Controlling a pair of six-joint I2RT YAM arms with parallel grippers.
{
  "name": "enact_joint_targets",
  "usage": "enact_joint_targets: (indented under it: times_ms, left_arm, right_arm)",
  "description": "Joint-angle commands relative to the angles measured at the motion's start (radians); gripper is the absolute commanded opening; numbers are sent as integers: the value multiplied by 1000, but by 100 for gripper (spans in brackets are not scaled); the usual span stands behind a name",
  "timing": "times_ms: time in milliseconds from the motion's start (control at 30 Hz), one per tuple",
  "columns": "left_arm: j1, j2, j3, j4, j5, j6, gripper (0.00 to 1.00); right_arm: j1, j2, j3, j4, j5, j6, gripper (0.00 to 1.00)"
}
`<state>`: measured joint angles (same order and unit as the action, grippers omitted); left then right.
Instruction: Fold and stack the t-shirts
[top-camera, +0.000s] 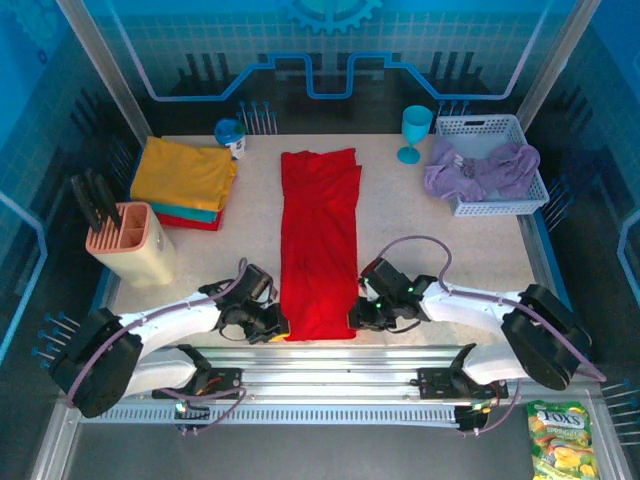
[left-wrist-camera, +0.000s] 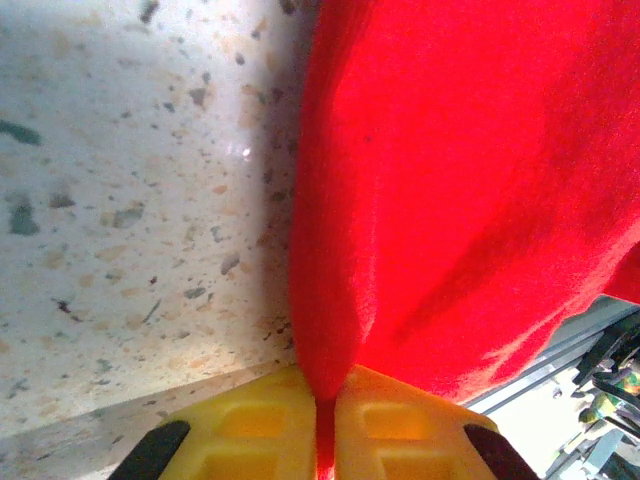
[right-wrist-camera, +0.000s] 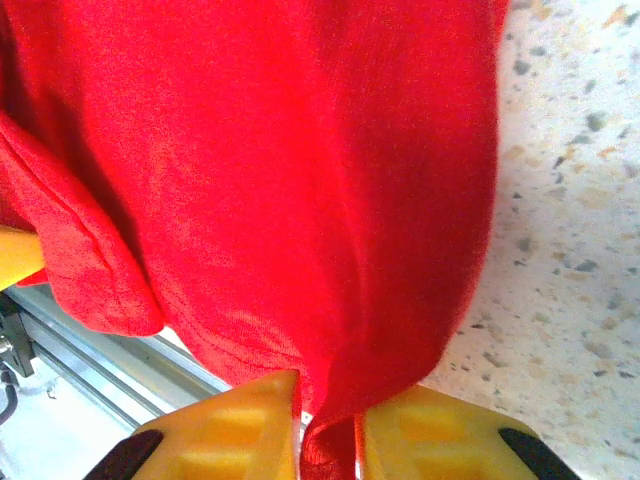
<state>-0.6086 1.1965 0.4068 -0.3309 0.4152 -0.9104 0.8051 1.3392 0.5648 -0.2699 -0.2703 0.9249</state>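
Red t-shirt (top-camera: 320, 240) is folded into a long narrow strip, flat in the middle of the worktop (top-camera: 440, 230), running front to back with its near end at the front edge. Left end effector (left-wrist-camera: 322, 425) is closed on the near left corner, cloth pinched tight between its yellow fingers (left-wrist-camera: 250, 435). Right end effector (right-wrist-camera: 330, 435) is closed on the near right corner, a bunch of red cloth squeezed between its yellow pads.

Back left is a folded stack: yellow shirt (top-camera: 185, 172) on top, teal shirt (top-camera: 198, 212) under it, red-orange shirt (top-camera: 192, 223) at the bottom. Lavender shirt (top-camera: 480, 170) lies crumpled in the white basket (top-camera: 520, 195) at back right. Blue goblet (top-camera: 415, 130) stands just left of the basket. A small blue cup (top-camera: 231, 135) sits beside the stack. Peach holder (top-camera: 135, 250) with black handles is front left.

Snack bag (top-camera: 560, 440) lies off the worktop at lower right; its label reads "FOXS", smaller print too blurred to read.
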Motion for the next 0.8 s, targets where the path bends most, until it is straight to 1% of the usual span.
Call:
enact_joint_targets:
  times_ms: [0, 67, 133, 200, 267, 400, 500, 667, 767]
  left_arm:
    - [4, -15, 19, -15, -17, 5, 9]
    - [3, -18, 22, -16, -18, 8, 8]
    - [4, -31, 26, -21, -20, 11, 5]
    - [4, -50, 38, -40, -34, 14, 1]
    - [6, -65, 62, -76, -49, 21, 0]
    - [10, -72, 117, -129, -70, 33, 0]
    - [24, -59, 166, -166, -83, 42, 0]
    - [101, -26, 259, -207, -70, 89, 0]
    - [133, 32, 331, -212, -43, 127, 0]
  right_arm:
    - [13, -31, -2, -48, 28, 10, 20]
    - [14, -38, -7, -59, 36, 11, 14]
    - [14, -43, -11, -61, 43, 15, 10]
    - [14, -47, -10, -61, 44, 17, 6]
    - [13, -52, -4, -65, 43, 23, 0]
    - [3, -75, 19, -89, 67, 27, 0]
    - [-27, -79, 48, -89, 51, 22, 0]
    - [-108, -35, 129, -93, 6, -23, 0]
    - [-159, 12, 202, -102, -20, -58, 0]
